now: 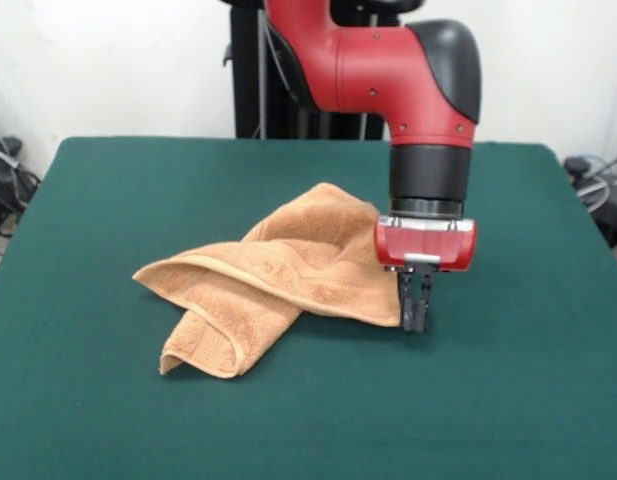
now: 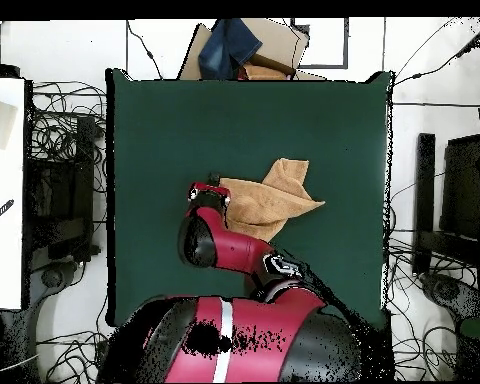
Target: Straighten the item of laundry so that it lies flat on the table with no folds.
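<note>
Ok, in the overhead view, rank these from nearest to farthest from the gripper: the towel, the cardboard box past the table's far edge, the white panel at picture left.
1. The towel: right beside the gripper, at its picture-right side.
2. The cardboard box: beyond the table, top of picture.
3. The white panel: off the table at the picture's left edge.

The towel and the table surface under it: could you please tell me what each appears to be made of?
The towel: soft terry cloth, probably cotton, judging by its nubby matte pile and smooth hemmed edges. The table: topped with what looks like dark green felt, flat, matte and without shine.
</note>
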Controlling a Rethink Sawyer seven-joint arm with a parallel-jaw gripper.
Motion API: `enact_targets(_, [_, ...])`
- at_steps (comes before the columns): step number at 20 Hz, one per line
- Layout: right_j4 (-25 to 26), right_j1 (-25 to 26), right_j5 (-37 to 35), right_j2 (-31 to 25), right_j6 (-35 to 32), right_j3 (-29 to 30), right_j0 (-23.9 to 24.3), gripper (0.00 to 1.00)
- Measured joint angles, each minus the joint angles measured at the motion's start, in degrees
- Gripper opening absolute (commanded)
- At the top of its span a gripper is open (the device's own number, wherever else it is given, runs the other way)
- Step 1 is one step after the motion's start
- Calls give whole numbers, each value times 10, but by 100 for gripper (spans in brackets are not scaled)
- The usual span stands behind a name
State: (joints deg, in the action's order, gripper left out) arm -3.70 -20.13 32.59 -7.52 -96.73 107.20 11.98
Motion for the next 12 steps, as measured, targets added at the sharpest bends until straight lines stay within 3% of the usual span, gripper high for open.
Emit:
enact_targets(1, [0,1,0,0,0,1,0,0])
enact_targets(2, [0,4,0,-2,0,2,1,100])
enact_targets(12, [0,1,-29,-20,0,8,9,100])
